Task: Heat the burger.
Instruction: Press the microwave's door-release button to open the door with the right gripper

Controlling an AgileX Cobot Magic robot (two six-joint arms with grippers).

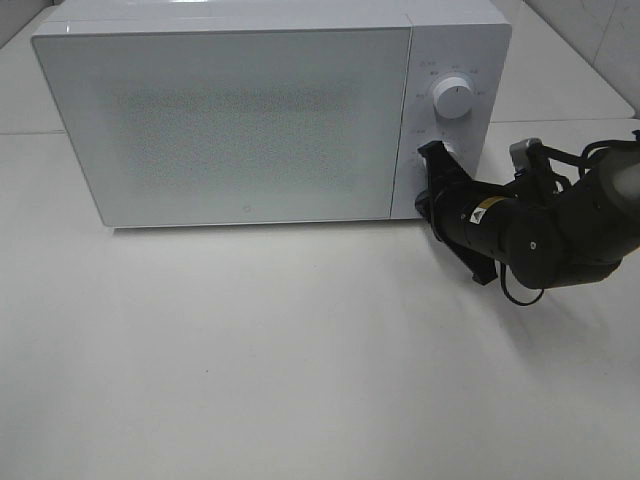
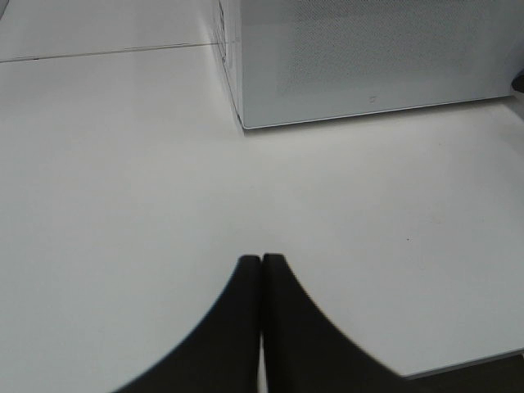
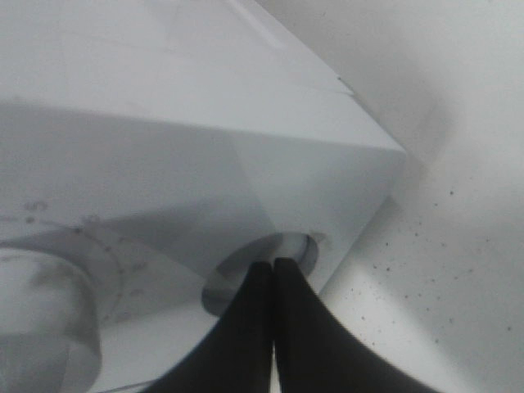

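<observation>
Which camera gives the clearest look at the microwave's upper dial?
The exterior high view: the upper dial faces it, sharp and whole. The right wrist view catches it only as a close blur. The left wrist view shows just the microwave door, no dial.

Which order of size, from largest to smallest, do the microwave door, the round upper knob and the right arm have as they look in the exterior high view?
1. microwave door
2. right arm
3. round upper knob
The arm may be nearer the camera, but the gaps are plain, so the order holds.
</observation>
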